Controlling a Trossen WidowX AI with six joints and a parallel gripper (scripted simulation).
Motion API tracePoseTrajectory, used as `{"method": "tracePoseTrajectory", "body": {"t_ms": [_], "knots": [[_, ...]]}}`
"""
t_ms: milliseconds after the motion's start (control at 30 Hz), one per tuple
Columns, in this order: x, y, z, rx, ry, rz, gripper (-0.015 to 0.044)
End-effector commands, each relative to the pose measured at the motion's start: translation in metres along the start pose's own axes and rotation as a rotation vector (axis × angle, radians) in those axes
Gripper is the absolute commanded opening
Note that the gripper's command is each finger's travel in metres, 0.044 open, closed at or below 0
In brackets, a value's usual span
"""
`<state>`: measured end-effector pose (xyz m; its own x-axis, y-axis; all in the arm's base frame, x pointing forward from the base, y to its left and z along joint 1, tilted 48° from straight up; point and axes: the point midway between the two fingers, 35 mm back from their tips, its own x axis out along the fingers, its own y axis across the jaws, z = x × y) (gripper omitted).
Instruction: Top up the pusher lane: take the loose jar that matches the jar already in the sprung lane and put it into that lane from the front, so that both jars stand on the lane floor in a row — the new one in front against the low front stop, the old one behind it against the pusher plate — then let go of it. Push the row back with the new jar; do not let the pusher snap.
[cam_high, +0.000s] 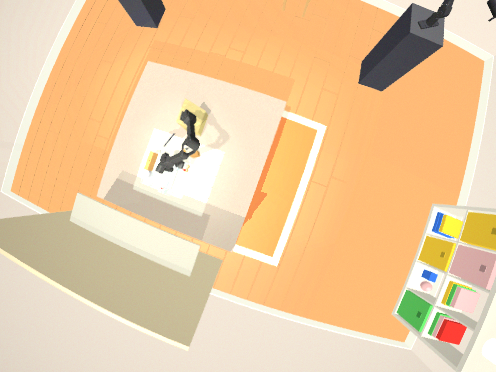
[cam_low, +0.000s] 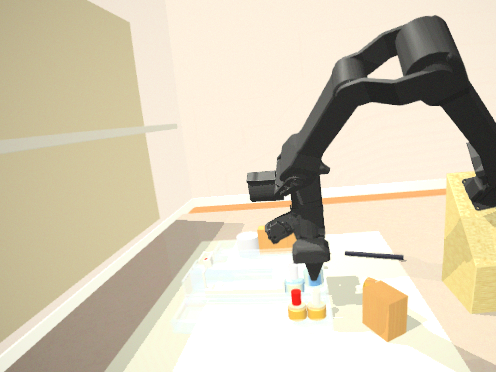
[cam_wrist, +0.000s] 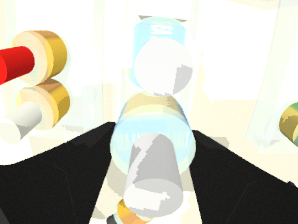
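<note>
Pale-blue jar (cam_wrist: 152, 145) between fingers; exterior hides grip.

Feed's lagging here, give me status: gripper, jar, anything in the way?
Gripper shut on pale blue jar. Matching jar directly ahead. Red-capped jar and white-capped jar stand close beside.

Place: you are looking at a home-like room.
Floor: orange boards (cam_high: 380, 165) with a pale rug (cam_high: 240, 105).
Storage: cubby shelf (cam_high: 452, 280) of coloured boxes.
Work surface: white table (cam_low: 280, 345).
</note>
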<state>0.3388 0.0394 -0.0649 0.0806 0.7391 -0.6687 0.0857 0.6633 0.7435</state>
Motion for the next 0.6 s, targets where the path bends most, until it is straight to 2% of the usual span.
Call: {"method": "tracePoseTrajectory", "body": {"t_ms": [0,567], "knots": [[-0.003,0.0012,0.008,-0.016,-0.02,0.004,0.0],[-0.0026,0.0013,0.0098,-0.016,-0.021,0.004,0.0]]}}
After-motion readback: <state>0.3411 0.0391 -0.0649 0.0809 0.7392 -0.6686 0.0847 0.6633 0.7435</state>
